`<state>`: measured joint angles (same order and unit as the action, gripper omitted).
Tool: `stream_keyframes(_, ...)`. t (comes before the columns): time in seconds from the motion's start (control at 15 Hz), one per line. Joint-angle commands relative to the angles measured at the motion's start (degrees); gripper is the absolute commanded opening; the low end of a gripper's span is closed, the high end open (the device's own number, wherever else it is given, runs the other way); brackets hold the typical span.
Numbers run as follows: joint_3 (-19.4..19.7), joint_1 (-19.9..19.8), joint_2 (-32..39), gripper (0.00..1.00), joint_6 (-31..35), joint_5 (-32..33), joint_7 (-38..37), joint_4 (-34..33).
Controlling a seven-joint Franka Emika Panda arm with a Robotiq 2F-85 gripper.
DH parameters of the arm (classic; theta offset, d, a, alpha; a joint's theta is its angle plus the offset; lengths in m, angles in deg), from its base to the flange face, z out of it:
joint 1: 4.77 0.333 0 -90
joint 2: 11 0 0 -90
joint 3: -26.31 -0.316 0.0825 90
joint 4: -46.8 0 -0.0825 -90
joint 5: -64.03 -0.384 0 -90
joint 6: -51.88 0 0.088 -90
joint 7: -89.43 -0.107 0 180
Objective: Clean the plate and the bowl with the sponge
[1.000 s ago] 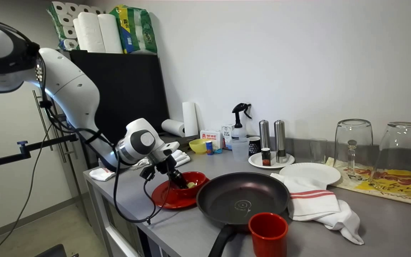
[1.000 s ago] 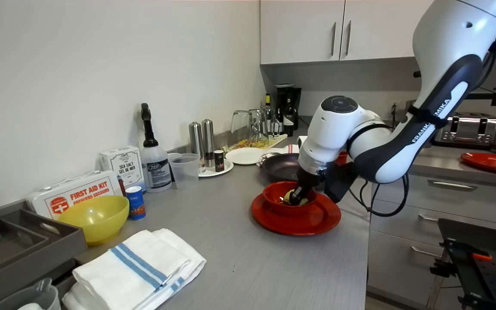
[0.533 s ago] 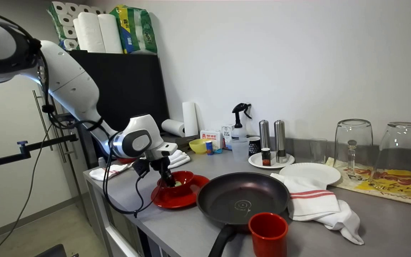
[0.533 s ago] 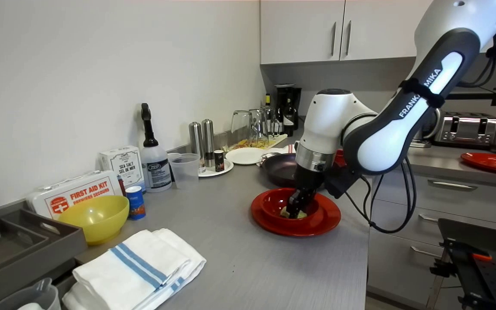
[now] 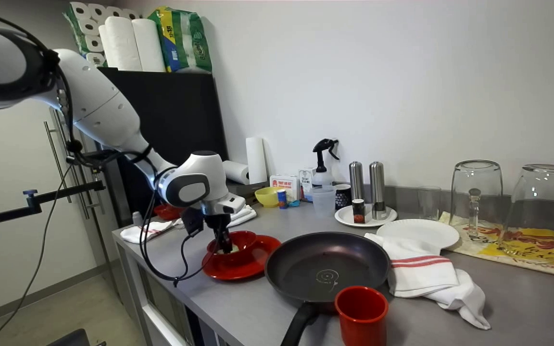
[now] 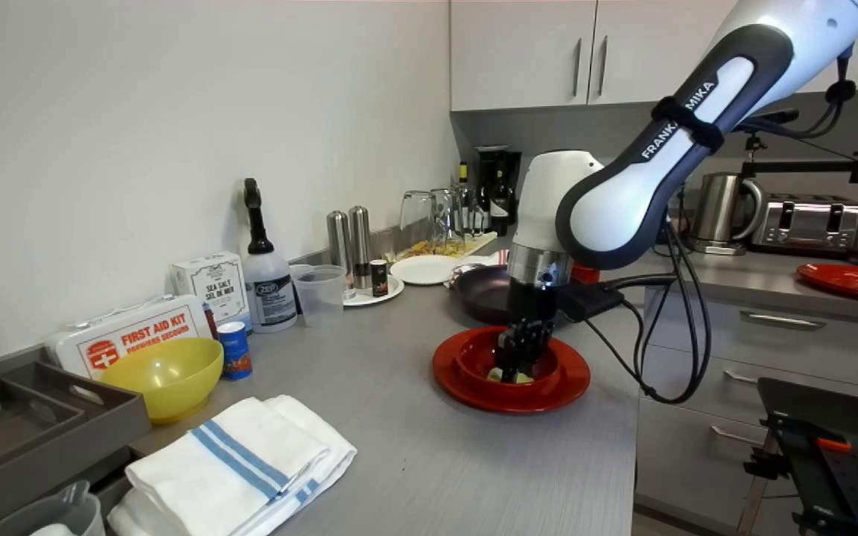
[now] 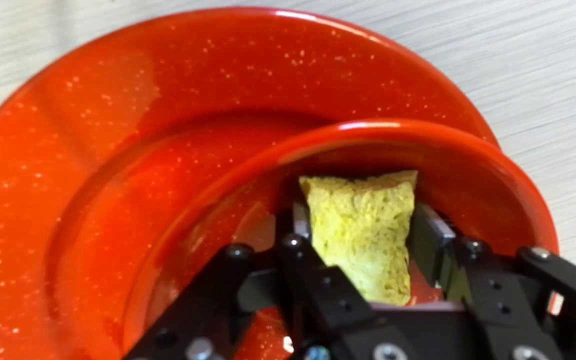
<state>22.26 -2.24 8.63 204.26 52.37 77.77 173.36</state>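
- Black fingers [image 7: 428, 245] are clamped on the yellow-green sponge [image 7: 363, 235], which is inside the red bowl [image 7: 488, 197].
- Wiping of the bowl seems to be in progress; whether it is already clean, I cannot tell.
- Under the bowl lies the red plate [image 7: 268, 60]; whether its cleaning is done or left, nothing shows.

In an exterior view, the glossy round red bowl [image 5: 245, 241] and small yellow-green block-shaped sponge [image 5: 234, 248] have shifted left; the black two-fingered gripper [image 5: 226, 248], tilted before, now stands nearly upright.
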Motion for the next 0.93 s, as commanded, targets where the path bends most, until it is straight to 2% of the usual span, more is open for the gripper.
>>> stream_keyframes(0.0, -4.4, -4.5, 0.8, 0.25, -5.1, -9.5, 7.9, -3.0)
stream_keyframes(0.4, -6.3, -8.0, 1.5, 0.25, -11.2, -20.8, 16.2, -6.7)
stream_keyframes(0.67, -5.4, -8.5, 1.6, 0.25, -14.1, -24.5, 18.8, -8.1)
stream_keyframes(0.87, -4.2, -7.8, 2.3, 0.25, -11.7, -25.2, 18.5, -8.2)
